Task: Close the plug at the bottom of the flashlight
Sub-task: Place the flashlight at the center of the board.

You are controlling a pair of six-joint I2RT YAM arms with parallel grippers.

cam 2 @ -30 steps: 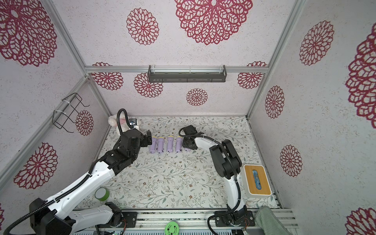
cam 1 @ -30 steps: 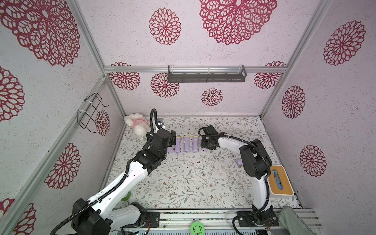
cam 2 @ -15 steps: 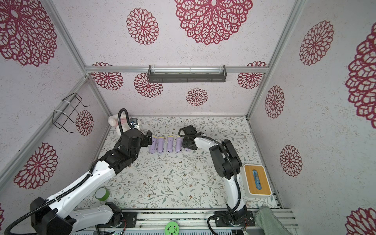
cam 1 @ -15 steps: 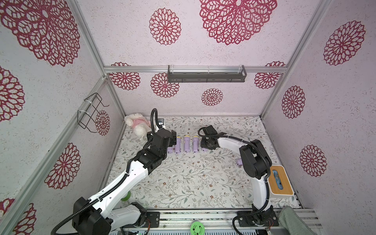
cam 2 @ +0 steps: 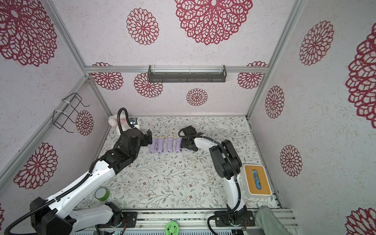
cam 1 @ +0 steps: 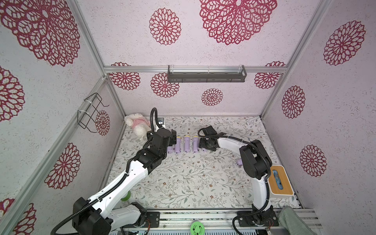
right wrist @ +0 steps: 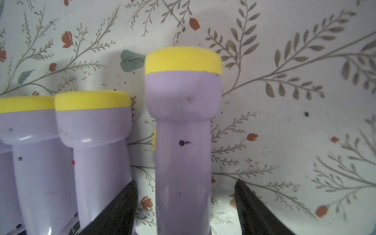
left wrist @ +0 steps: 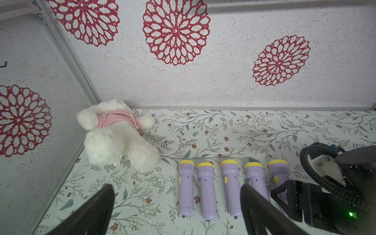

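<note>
While the right hand (right wrist: 185, 182) stands with its jaws spread, the flashlight (right wrist: 183, 154) lies flat on the counter (right wrist: 284, 122) between its fingers (right wrist: 120, 205), with a gap on either side and neither finger touching it. Its yellow head points away from the wrist, and its bottom end is hidden beneath the hand. Four other flashlights (left wrist: 205, 189) lie alongside in a row. The left hand (left wrist: 176, 186) hangs wide open and empty near the row's opposite end.
</note>
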